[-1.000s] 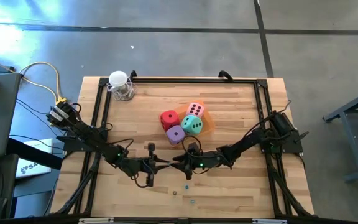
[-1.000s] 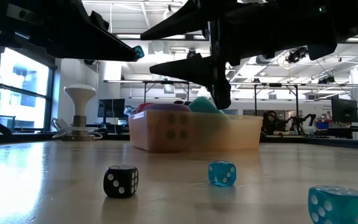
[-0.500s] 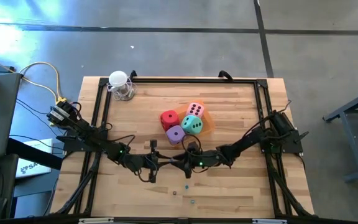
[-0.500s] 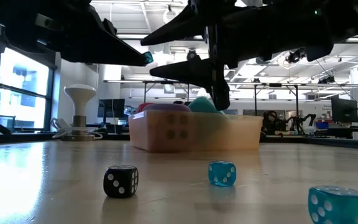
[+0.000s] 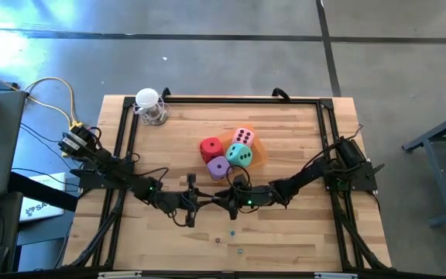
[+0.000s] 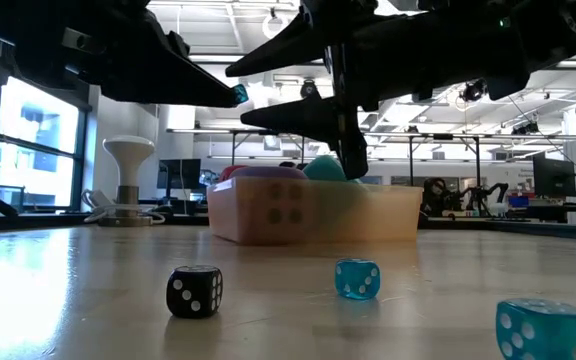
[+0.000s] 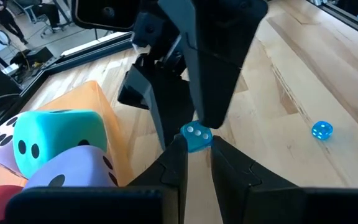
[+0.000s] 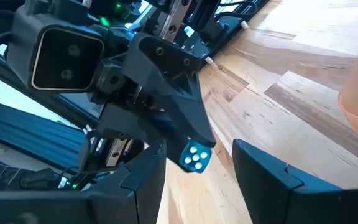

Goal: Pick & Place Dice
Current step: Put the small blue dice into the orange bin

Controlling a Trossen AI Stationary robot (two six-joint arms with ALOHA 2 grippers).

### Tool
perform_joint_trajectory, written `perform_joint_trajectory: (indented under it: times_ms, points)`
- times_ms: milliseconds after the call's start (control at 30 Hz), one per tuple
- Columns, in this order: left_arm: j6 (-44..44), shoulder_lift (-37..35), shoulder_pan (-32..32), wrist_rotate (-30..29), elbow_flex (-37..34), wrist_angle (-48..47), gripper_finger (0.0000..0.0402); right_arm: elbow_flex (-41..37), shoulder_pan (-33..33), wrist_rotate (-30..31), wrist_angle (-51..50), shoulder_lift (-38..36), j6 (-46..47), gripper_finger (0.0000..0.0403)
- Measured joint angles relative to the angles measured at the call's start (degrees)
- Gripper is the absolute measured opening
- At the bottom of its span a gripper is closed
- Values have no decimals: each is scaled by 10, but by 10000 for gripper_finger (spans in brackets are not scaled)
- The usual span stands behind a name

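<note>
Overhead arrangement, left to right. A white lamp-like stand (image 5: 149, 106) sits at the far-left corner of the worktop (image 5: 293, 232). The left gripper (image 5: 206, 202) reaches in from the left edge — its fingers (image 7: 178, 163) are clamped on a small translucent blue die (image 7: 196, 137), held clear of the wood. Directly facing it, tip to tip, the right gripper (image 5: 224, 203) has its fingers (image 8: 272, 171) spread apart, the blue die hanging between them untouched. Beyond both grippers, at mid-worktop, cluster the 4 large dice: red die (image 5: 210, 149), purple die (image 5: 218, 167), teal die (image 5: 240, 155) and pink die (image 5: 243, 136) — touching one another in a translucent orange tray (image 6: 388, 216). Near the front edge, in the low view, lie a black die (image 6: 194, 291) and 2 more blue dice (image 6: 356, 278).
</note>
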Motion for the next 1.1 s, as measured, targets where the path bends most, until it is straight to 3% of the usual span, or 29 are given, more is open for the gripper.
perform_joint_trajectory:
  times_ms: [733,1100]
  points:
    - [-2,0,2,0,0,0,49,0,-6,3,-8,0,-2,175]
    - [-2,0,3,-1,0,-1,49,0,-9,-2,-8,-1,-14,137]
